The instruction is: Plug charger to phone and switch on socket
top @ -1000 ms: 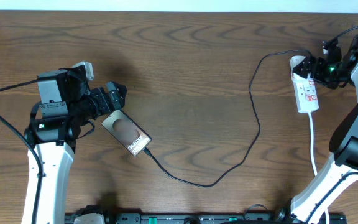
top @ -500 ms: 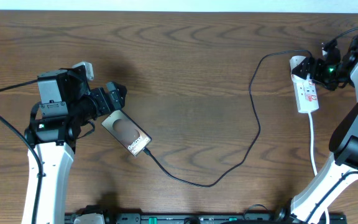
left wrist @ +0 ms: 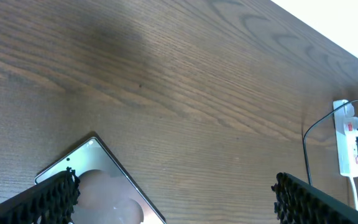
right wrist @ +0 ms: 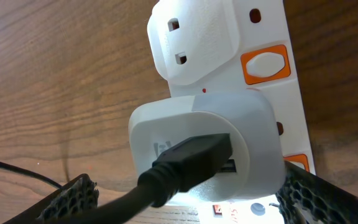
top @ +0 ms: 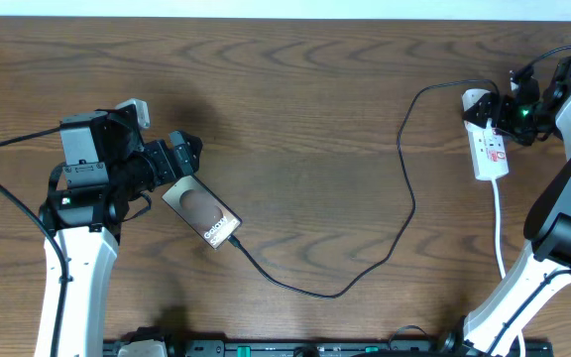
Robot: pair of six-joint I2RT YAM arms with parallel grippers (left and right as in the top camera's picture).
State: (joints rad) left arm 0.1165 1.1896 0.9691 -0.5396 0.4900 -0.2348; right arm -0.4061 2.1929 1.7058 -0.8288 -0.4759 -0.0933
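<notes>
The phone point(top: 201, 211) lies flat and askew on the wooden table, a darker oval on its pale face. The tip of the charger cable point(top: 337, 294) meets the phone's lower end. From there it loops right and up to a white adapter point(right wrist: 229, 124) plugged into the socket point(top: 489, 144). My left gripper point(top: 178, 164) hovers open at the phone's upper end, and the phone point(left wrist: 98, 186) shows beside one finger. My right gripper point(right wrist: 188, 186) is open over the socket's far end, a finger on each side of the adapter, where the black plug point(right wrist: 191, 155) sits. Orange switches point(right wrist: 265, 64) show on the socket point(right wrist: 291, 25).
A thick white cord point(top: 499, 228) runs from the socket toward the front edge, beside my right arm's base. A black bar point(top: 315, 349) lies along the front edge. The socket point(left wrist: 348, 146) shows far off in the left wrist view.
My right gripper has crept very slightly over the socket's end. The left arm, phone and cable have not moved.
</notes>
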